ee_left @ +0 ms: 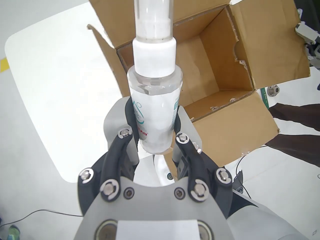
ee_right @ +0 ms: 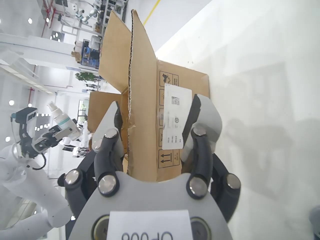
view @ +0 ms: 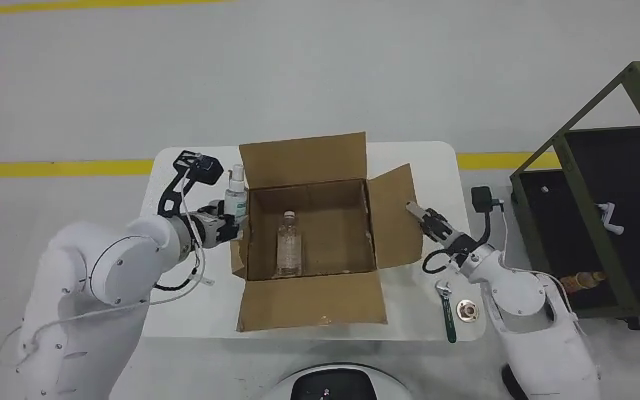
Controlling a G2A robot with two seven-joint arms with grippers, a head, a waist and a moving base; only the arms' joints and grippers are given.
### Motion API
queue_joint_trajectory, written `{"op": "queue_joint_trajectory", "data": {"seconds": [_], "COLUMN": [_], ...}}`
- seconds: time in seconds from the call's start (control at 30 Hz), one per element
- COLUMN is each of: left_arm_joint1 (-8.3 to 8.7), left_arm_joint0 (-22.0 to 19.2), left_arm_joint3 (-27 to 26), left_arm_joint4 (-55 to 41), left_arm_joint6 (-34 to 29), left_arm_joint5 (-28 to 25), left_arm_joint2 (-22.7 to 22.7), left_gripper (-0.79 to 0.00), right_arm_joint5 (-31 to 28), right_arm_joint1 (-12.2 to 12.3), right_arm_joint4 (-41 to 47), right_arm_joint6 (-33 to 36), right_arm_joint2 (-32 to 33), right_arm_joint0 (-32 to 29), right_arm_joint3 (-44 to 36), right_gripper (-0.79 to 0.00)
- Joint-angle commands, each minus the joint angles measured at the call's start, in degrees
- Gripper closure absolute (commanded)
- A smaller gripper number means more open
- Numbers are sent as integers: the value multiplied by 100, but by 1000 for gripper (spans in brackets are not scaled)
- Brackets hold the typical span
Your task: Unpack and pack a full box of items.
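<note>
Currently left hand (ee_left: 153,118) clamped on spray bottle (ee_left: 155,88); right hand (ee_right: 156,108) apart around box flap (ee_right: 142,76); white table (ee_left: 62,88)

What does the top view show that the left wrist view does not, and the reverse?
Top view only: a clear plastic bottle lying on the floor of the open brown cardboard box. Left wrist view only: the ragged torn edge of a box flap. Both: the left gripper shut on a clear spray bottle with a white pump beside the box, and the white table.
</note>
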Motion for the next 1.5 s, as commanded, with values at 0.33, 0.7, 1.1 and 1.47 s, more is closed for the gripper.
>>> {"op": "queue_joint_trajectory", "data": {"seconds": [0.33, 0.7, 1.1, 1.47], "left_arm_joint1": [-108, -165, -165, -247], "left_arm_joint0": [-412, -490, -490, -689], "left_arm_joint3": [471, 805, 805, 1390], "left_arm_joint4": [-622, -824, -824, -565], "left_arm_joint6": [282, 468, 468, 768], "left_arm_joint5": [57, 32, 32, -31], "left_arm_joint2": [970, 1371, 1371, 1968], "left_gripper": [0, 0, 0, 0], "right_arm_joint5": [107, 169, 99, -79], "right_arm_joint1": [64, 73, 88, 94], "right_arm_joint4": [-657, -684, -880, -1142], "right_arm_joint6": [-465, -685, -708, -773], "right_arm_joint2": [474, 720, 840, 816], "right_arm_joint0": [-272, -309, -431, -436], "right_arm_joint3": [-678, -1155, -1353, -1354], "right_gripper": [-785, -785, -785, 0]}}
